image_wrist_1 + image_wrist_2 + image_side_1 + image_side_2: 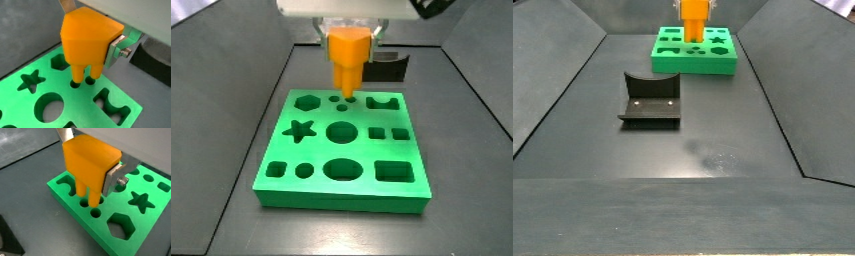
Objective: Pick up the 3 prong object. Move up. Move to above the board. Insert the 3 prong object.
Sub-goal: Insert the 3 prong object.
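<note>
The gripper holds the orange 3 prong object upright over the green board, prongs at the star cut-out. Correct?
Not quite. The gripper holds the 3 prong object upright over the board, but both wrist views show its prongs at the three small round holes, not the star cut-out.

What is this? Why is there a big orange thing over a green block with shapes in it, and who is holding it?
It is a robot arm. At its end is a gripper with two flat metal jaws that squeeze like tweezers. Right now the jaws are shut on the 3 prong object, an orange peg with little legs. Two pictures come from cameras on the robot's wrist, so you look down along the peg. Two come from cameras beside the table. The green slab is the board, with star, hexagon, circle and square holes. The gripper holds the peg upright over the board's far end, its legs right at three small round holes. The dark L-shaped piece on the floor is the fixture, part of the rig.
</note>
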{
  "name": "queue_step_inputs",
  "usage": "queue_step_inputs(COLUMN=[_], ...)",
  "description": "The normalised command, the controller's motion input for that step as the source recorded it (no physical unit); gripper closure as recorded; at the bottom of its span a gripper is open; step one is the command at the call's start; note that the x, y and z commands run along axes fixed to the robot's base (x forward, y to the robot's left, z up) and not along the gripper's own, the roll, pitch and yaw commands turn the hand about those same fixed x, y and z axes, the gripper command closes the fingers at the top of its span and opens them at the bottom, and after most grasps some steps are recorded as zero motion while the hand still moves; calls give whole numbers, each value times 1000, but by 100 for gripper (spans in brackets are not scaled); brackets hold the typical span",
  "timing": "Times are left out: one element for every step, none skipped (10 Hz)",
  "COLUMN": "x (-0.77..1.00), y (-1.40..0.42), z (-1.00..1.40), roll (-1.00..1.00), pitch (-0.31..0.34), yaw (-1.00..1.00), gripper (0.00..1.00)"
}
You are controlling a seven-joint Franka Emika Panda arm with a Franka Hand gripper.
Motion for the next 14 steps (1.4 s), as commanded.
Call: queue_step_inputs(x=[0,-11,-49,-40,-54,-40,-37,-51,-83,-66,-66,-91,-91,-57], y=[0,0,0,0,0,0,0,-3,-9,0,0,0,0,-23], z=[-337,-326,-291,-271,-251,-240,-231,-231,-243,-243,-240,-223,-180,-166], roll=[146,160,160,151,140,120,111,101,83,61,81,94,69,51], pitch=[-129,-114,-104,-90,-89,-90,-91,-90,-80,-90,-83,-77,-76,-76], yaw=[17,23,17,26,23,0,0,0,0,37,94,97,57,40], gripper=[100,100,100,100,100,100,100,100,100,100,100,100,100,100])
